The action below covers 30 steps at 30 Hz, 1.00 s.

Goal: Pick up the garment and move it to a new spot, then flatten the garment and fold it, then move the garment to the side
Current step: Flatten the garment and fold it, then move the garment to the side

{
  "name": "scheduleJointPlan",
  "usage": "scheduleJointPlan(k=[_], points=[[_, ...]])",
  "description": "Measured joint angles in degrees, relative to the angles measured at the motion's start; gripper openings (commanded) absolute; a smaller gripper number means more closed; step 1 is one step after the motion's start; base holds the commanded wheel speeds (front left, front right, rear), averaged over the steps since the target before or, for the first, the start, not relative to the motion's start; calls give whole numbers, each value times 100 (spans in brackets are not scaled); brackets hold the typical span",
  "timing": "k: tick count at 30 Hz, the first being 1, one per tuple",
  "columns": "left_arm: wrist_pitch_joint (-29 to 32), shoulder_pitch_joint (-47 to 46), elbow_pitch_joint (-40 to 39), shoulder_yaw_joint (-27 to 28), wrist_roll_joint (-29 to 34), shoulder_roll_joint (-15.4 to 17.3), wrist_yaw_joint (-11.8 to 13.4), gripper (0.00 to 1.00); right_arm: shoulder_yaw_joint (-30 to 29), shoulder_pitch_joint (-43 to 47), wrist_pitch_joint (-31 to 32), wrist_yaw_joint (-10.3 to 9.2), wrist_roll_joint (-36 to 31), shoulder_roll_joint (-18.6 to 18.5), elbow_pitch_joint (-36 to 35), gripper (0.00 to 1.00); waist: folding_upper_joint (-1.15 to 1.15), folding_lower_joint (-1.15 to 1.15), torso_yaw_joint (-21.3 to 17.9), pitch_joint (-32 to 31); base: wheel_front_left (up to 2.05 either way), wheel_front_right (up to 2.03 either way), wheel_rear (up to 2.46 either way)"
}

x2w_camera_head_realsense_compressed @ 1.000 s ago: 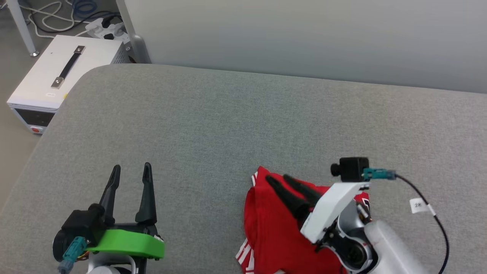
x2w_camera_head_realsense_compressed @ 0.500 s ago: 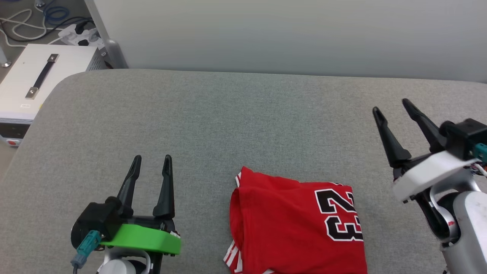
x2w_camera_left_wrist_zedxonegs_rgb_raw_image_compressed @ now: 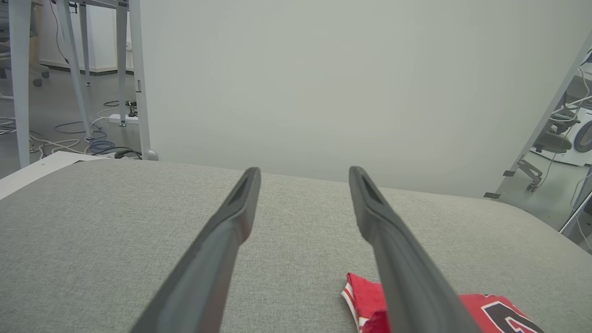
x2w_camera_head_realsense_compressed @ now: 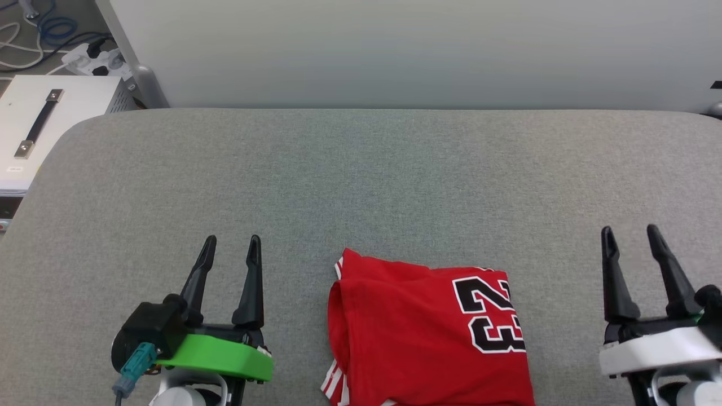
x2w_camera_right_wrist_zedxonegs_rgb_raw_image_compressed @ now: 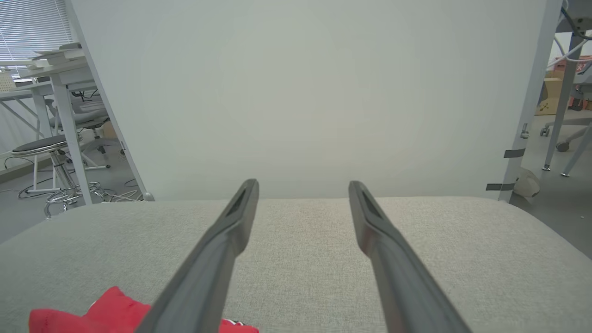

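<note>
— Grey padded table [x2w_camera_head_realsense_compressed: 361, 180], and on it?
— Folded red shirt [x2w_camera_head_realsense_compressed: 417, 332], lying flat close to the robot, black "23" facing up.
— On either side?
— Left gripper [x2w_camera_head_realsense_compressed: 232, 241] and right gripper [x2w_camera_head_realsense_compressed: 629, 230], both apart from the shirt, fingers spread, holding nothing.
— Farther out?
— White box [x2w_camera_head_realsense_compressed: 34, 129] past the left corner.

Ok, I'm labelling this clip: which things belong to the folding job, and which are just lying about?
Job: folded red jersey; open left hand; open right hand; grey table beneath.
Lying about: white box with strap handle; power strip; floor cables.
</note>
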Motion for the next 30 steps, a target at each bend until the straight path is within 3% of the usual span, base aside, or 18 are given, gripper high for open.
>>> scheduleJointPlan(k=[7, 24, 27, 30], points=[[0, 119, 55, -21, 2, 0, 0, 100, 66, 303, -100, 0, -108, 256, 43, 100, 0, 0, -74, -69, 0, 0, 0], [0, 123, 232, -190, -36, 56, 0, 100, 191, 275, -132, 0, 113, 333, 291, 100, 0, 0, 20, -53, 0, 0, 0], [0, 122, 245, -229, -65, 70, 0, 100, 221, 266, 40, 0, 218, 337, 302, 100, 0, 0, 26, -27, 0, 0, 0], [0, 118, 244, -261, -87, 74, 0, 100, 300, 232, 592, 0, 308, 252, 283, 100, 0, 0, 49, 14, 0, 0, 0]])
